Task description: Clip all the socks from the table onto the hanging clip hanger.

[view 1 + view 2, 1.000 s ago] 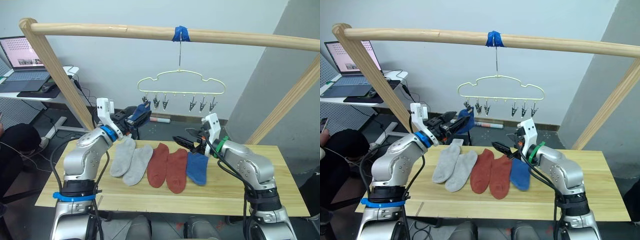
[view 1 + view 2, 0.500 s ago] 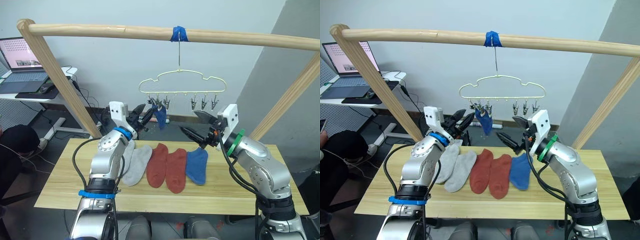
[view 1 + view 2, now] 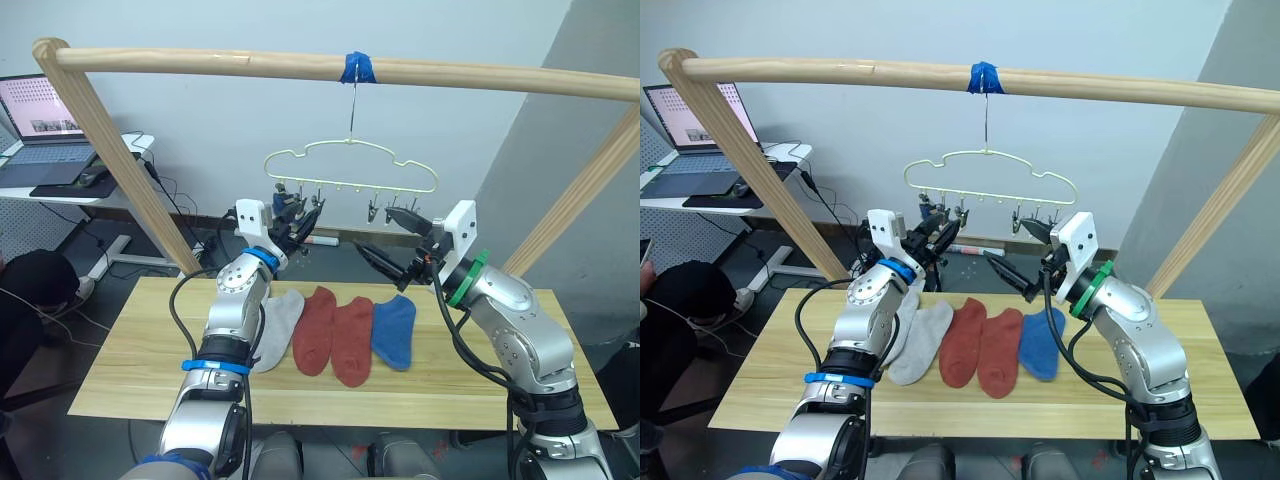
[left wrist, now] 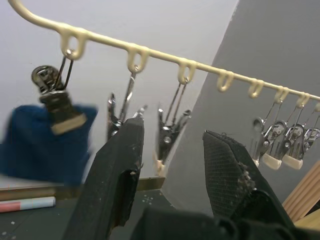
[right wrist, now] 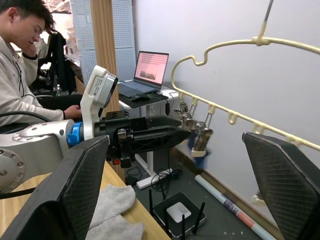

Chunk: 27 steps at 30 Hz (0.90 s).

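Landmark: the clip hanger (image 3: 350, 165), hung by its hook from a wooden pole (image 3: 300, 66) at a wrap of blue tape (image 3: 360, 68).

Left gripper (image 4: 172, 150) is raised to the clip row at the hanger's left end, fingers parted with nothing between them. Through the gap hang two metal clips (image 4: 170, 132). Just beyond, the end clip (image 4: 55, 100) bites a dark blue sock (image 4: 42, 145), which dangles from it. Judgement: the open fingers sit beside that clip because the sock has been handed to it, and the clip, not the gripper, bears it now.

Right gripper (image 3: 385, 235) is held up below the hanger's right half, fingers spread wide, empty, apart from the wire. Judgement: it is placed there to steady the hanger or to pinch a clip open; the hanger hangs tilted, so steadying seems needed.

Below the hanger, on the table (image 3: 130, 350), lies a row of socks: light grey (image 3: 275, 325), partly behind the left arm, two rust red (image 3: 335, 330), and one blue sock (image 3: 395, 330) under the hanger's right end. They lie flat and side by side, likely for easy single picks. One clipped, the rest still to hang.

Writing: none legible. A laptop (image 3: 40, 115) far left of the hanger shows a lit screen, content unreadable. A person sits beside it in the right wrist view.
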Each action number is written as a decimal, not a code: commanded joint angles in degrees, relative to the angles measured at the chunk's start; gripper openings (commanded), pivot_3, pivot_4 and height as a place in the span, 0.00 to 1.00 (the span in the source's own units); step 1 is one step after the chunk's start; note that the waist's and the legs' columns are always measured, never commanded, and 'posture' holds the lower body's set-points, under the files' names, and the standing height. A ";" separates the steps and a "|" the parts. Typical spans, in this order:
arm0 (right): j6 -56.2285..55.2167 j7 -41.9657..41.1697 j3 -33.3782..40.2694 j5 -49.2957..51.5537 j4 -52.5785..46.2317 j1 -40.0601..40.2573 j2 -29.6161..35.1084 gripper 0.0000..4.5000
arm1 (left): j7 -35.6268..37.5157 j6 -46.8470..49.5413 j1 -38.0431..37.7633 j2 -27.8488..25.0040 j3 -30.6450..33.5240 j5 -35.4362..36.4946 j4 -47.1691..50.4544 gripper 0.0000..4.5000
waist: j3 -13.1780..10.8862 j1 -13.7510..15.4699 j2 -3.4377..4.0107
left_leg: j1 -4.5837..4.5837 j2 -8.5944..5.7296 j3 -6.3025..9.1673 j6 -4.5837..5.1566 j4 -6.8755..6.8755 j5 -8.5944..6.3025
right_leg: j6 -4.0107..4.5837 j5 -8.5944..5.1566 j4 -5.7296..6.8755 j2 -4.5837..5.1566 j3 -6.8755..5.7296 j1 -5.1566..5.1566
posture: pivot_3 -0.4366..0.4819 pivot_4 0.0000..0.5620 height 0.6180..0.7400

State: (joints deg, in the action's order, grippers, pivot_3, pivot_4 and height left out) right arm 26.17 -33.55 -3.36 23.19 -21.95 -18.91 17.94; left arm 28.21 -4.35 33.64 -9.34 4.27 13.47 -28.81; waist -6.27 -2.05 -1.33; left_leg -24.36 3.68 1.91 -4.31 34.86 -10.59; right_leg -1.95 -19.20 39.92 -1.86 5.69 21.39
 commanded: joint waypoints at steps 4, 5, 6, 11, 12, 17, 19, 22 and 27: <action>-0.94 0.76 0.75 0.27 -2.03 -1.25 0.27 1.00 | -0.61 -3.34 2.86 0.78 0.23 -0.97 -2.85 0.47 | 0.00 -0.25 0.00 | 0.00 -0.01 0.00 0.00 0.00 0.00 | 0.00 0.00 0.00 0.00 0.01 -0.01 | 0.42 0.17 1.00; -0.95 0.83 0.76 0.26 -2.04 -1.29 0.29 1.00 | -0.73 -3.65 3.09 0.89 0.30 -1.05 -3.39 0.47 | 0.00 -0.32 0.00 | 0.00 -0.01 0.00 0.00 0.00 0.00 | 0.00 0.00 0.00 0.00 0.00 -0.01 | 0.41 0.17 1.00; -0.96 0.88 0.76 0.25 -2.05 -1.31 0.30 1.00 | -0.80 -3.90 3.25 0.96 0.37 -1.12 -3.80 0.47 | 0.00 -0.39 0.00 | 0.00 -0.01 0.00 0.00 0.00 0.00 | 0.00 0.00 0.00 0.00 0.00 -0.01 | 0.41 0.17 1.00; -1.03 1.26 0.62 0.21 -2.14 -1.43 0.36 1.00 | -0.66 -4.87 3.98 1.15 0.42 -1.20 -5.83 0.47 | 0.00 -0.67 0.00 | 0.00 -0.01 0.00 0.00 0.00 0.00 | 0.00 0.00 0.00 0.00 0.00 -0.01 | 0.41 0.18 1.00; -1.06 1.28 0.62 0.20 -2.10 -1.46 0.39 1.00 | -0.58 -4.97 4.15 1.21 0.37 -1.18 -6.22 0.47 | 0.00 -0.70 0.00 | 0.00 -0.01 0.00 0.00 0.00 0.00 | 0.00 0.00 0.00 0.00 0.00 -0.01 | 0.41 0.18 1.00; -1.11 1.41 0.61 0.13 -2.08 -1.58 0.40 1.00 | -0.54 -5.24 4.34 1.51 0.27 -1.11 -6.38 0.47 | 0.00 -0.86 -0.01 | 0.00 -0.01 0.00 0.00 0.00 0.00 | -0.01 0.00 0.00 0.00 0.00 -0.01 | 0.41 0.18 1.00; -1.18 1.51 0.57 0.04 -2.06 -1.63 0.36 1.00 | -0.52 -5.19 4.04 1.53 0.28 -1.12 -5.94 0.47 | 0.00 -1.01 -0.01 | 0.00 -0.01 0.00 0.00 0.00 0.00 | -0.01 0.00 0.00 0.00 0.00 -0.01 | 0.41 0.18 1.00; -1.27 1.68 0.47 -0.10 -2.01 -1.76 0.27 1.00 | -0.56 -5.23 3.73 1.42 0.38 -1.19 -5.95 0.47 | 0.00 -1.18 -0.01 | 0.00 0.00 0.01 0.00 0.00 0.00 | 0.00 0.00 0.01 0.00 0.00 -0.01 | 0.41 0.18 1.00; -1.41 1.83 0.32 -0.33 -1.82 -1.93 0.17 1.00 | -0.59 -5.14 3.79 1.48 0.39 -1.18 -6.13 0.47 | -0.01 -1.22 -0.01 | 0.00 -0.01 0.01 0.00 0.00 0.00 | -0.01 0.00 0.01 0.00 0.00 -0.02 | 0.41 0.18 1.00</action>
State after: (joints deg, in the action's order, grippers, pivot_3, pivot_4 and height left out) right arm 26.15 -32.09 -3.43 23.06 -21.95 -19.43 17.97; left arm 27.68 -8.13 36.55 -7.86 4.41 12.54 -36.33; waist -6.28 -3.26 -1.33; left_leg -24.36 3.68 1.92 -4.31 34.87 -10.59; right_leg -1.95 -19.20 39.93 -1.86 5.69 21.38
